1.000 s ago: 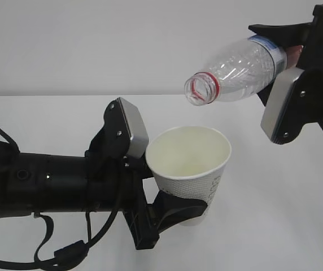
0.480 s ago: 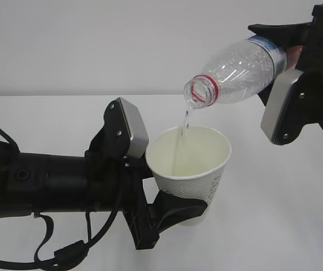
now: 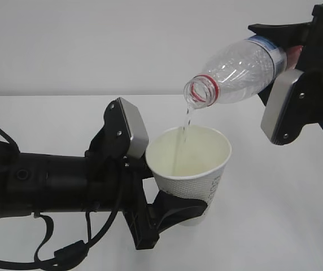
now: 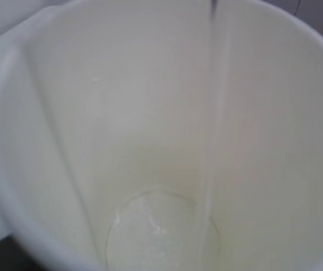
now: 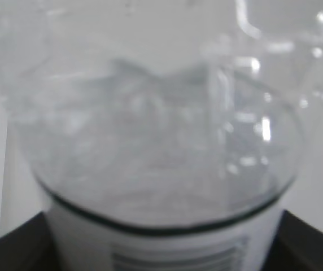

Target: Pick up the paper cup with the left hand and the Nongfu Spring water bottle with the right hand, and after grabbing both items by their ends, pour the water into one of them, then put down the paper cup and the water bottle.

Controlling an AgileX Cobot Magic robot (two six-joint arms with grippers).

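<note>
The white paper cup (image 3: 191, 165) is held upright above the table, and my left gripper (image 3: 185, 208) is shut on its lower part. Over it the clear water bottle (image 3: 241, 69) lies tilted, its red-ringed mouth down and to the left above the cup's rim. My right gripper (image 3: 284, 52) is shut on the bottle's labelled end. A thin stream of water (image 3: 183, 131) falls from the mouth into the cup. In the left wrist view the cup's cream inside (image 4: 94, 135) fills the frame, with water (image 4: 156, 237) pooled at the bottom. The right wrist view shows the bottle (image 5: 161, 141) close up.
A white table (image 3: 286, 226) lies under both arms, with a pale wall behind it. The left arm's black body and cables (image 3: 43, 186) cross the lower left. The right arm's grey plate (image 3: 283, 110) hangs at the upper right.
One second ago no water left the bottle. A thin stream has run from its mouth into the cup since half a second ago. Neither arm has visibly moved.
</note>
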